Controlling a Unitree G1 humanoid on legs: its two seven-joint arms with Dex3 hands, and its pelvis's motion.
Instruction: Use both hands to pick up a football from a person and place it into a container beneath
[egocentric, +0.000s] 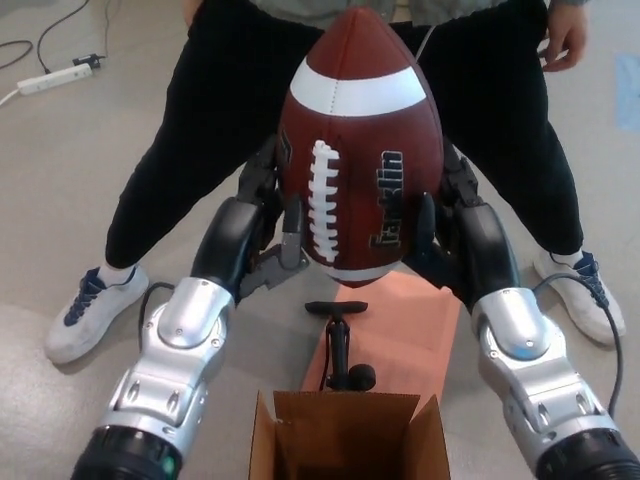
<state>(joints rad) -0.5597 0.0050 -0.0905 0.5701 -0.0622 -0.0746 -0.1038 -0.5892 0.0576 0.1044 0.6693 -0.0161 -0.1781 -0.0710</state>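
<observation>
Upright football (358, 150) at frame centre, white laces facing the camera, clasped between the left hand (268, 235) and right hand (452, 235), fingers pressed on its lower flanks. Open cardboard box (345, 440) at bottom centre; person's legs (190, 130) stand behind the ball.

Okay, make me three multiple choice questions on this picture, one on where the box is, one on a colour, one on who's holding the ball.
1. Where is the cardboard box?
A. bottom edge, between the forearms
B. behind the person
C. by the power strip

2. What colour is the band on the football?
A. yellow
B. white
C. blue

3. What holds the football?
A. one of the person's hands
B. nothing
C. left hand and right hand, one on each side

A: the box sits at the bottom centre.
B: a white stripe crosses the ball.
C: both hands press its flanks.
</observation>
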